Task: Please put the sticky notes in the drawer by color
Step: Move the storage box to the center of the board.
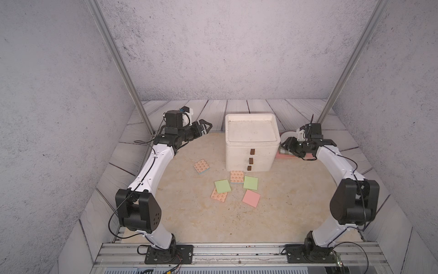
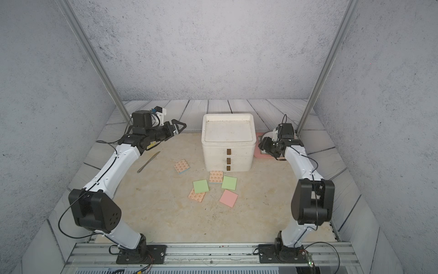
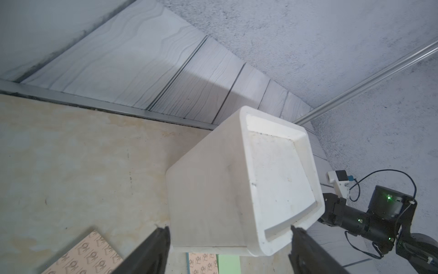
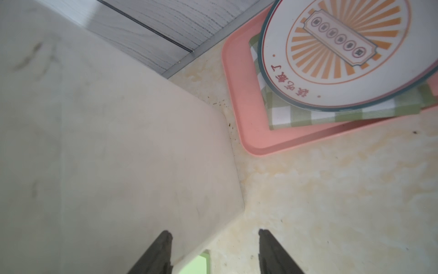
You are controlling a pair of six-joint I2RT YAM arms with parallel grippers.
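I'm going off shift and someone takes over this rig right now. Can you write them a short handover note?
Left gripper: open, empty, at the back, left of the drawer chest.
Right gripper: open, empty, raised beside the chest's right side.
Sticky notes: all six on the table in front of the chest: two green pads, one pink pad, three orange-patterned pads, one of these partly under a green pad.
Done: nothing; all three drawers look shut.
Left: open the drawers, sort every pad by colour.

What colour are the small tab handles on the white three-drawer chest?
Brown tab handles, clearest in a top view.
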